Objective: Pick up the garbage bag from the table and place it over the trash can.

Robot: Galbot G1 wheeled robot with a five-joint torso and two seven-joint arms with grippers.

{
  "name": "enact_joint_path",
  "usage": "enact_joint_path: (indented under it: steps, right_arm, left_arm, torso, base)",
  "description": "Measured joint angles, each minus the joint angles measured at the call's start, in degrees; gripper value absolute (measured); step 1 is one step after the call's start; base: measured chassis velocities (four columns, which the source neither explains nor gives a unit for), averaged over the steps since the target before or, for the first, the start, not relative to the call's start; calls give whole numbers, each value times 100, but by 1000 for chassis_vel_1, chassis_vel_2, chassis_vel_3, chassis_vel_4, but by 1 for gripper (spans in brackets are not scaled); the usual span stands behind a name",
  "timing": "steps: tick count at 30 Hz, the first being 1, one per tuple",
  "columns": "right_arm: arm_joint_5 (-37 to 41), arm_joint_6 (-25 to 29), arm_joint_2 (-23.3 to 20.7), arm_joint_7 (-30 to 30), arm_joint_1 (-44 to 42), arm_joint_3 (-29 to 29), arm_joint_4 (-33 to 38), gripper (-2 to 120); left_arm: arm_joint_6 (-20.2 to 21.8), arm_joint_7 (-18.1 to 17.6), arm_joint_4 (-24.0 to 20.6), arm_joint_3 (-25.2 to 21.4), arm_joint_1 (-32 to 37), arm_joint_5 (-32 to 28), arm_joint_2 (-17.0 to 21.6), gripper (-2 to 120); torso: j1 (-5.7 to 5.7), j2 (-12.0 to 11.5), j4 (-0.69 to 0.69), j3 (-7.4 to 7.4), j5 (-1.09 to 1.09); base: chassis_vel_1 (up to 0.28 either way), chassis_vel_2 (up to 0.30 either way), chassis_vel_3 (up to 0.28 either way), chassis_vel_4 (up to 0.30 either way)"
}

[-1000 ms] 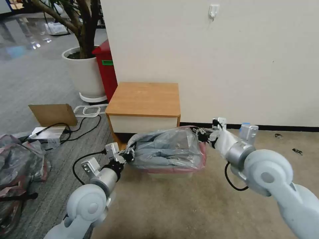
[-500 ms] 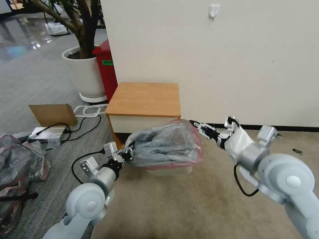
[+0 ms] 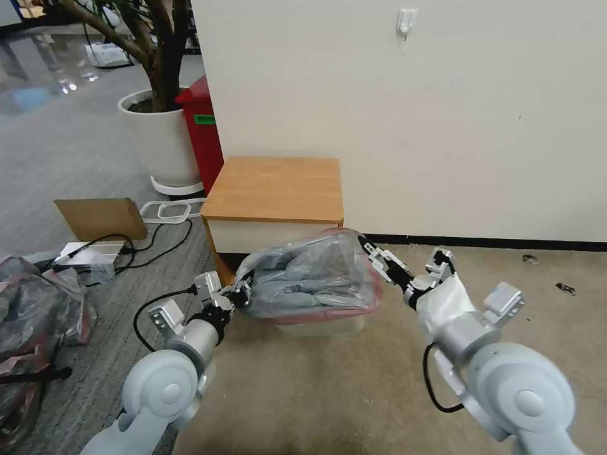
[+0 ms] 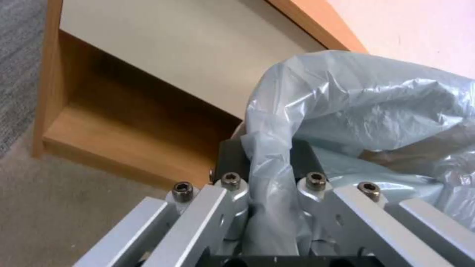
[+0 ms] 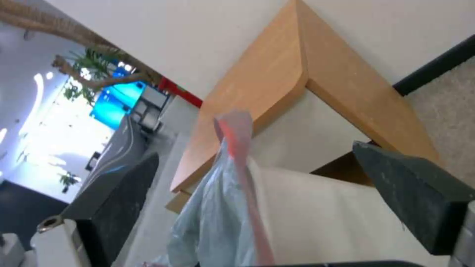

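A beige carpet [image 3: 354,392] is seen in front of the table [image 3: 275,189], and a grey carpet beside it. The table is set against a white wall [image 3: 442,114]. Beyond the table's far corner, a red bin [image 3: 203,136] and a white planter [image 3: 161,136] with a tree are placed. A cardboard piece [image 3: 101,217] and black cables [image 3: 155,243] are scattered on the grey carpet near the table.

The garbage bag [image 3: 313,278] is draped over the trash can [image 3: 322,325], which stands on the floor just in front of the table. The bag is grey, translucent and crinkled, puffed up into folds, with a pink-red rim pulled down around the can's top.

The left gripper [image 3: 242,292] is clenched on the bag's edge; in the left wrist view, plastic is pinched between its fingers [image 4: 232,185]. The right gripper [image 3: 382,262] is held released, spread apart around the bag's rim without pinching it.
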Motion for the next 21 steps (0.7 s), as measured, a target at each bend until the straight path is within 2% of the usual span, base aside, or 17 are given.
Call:
enact_joint_path:
  steps: [2,3,5,7,9,10,13,14,16,18,21]
  right_arm:
    - [-140,70,120,-37,18,-84,-100,89]
    - [-140,70,120,-37,18,-84,-100,89]
    - [-220,111,200,-59,33,-150,-160,80]
    - [-250,120,229,-63,41,-162,-176,76]
    - [-353,155,300,-89,66,-188,-213,66]
    - [-353,155,300,-89,66,-188,-213,66]
    - [-414,178,371,-112,84,-202,-236,51]
    - [-414,178,371,-112,84,-202,-236,51]
    - [-455,189,414,-121,85,-200,-246,39]
    - [-463,191,423,-122,84,-194,-246,36]
    - [-469,212,428,-124,81,-170,-246,23]
  left_arm:
    - [-2,-1,7,-10,-5,2,-27,7]
    - [-2,-1,7,-10,-5,2,-27,7]
    - [-3,-2,10,-25,-21,4,-50,7]
    - [-4,-3,9,-30,-25,4,-56,7]
    - [-4,-5,8,-37,-25,4,-64,7]
    - [-4,-5,8,-37,-25,4,-64,7]
    - [-4,-5,-5,-44,-7,6,-71,7]
    - [-4,-5,-5,-44,-7,6,-71,7]
    - [0,-5,-5,-59,10,6,-81,7]
    - [2,-5,-5,-60,13,6,-83,7]
    - [9,-5,-7,-59,20,6,-90,7]
  torso:
    - [0,0,0,0,0]
    - [0,0,0,0,0]
    - [0,0,0,0,0]
    - [0,0,0,0,0]
    - [0,0,0,0,0]
    - [0,0,0,0,0]
    - [0,0,0,0,0]
    - [0,0,0,0,0]
    - [0,0,0,0,0]
    - [0,0,0,0,0]
    - [0,0,0,0,0]
  base:
    - [0,0,0,0]
    - [0,0,0,0]
    - [0,0,0,0]
    - [0,0,0,0]
    - [0,0,0,0]
    - [0,0,0,0]
    - [0,0,0,0]
    - [0,0,0,0]
    - [0,0,0,0]
    - [0,0,0,0]
    - [0,0,0,0]
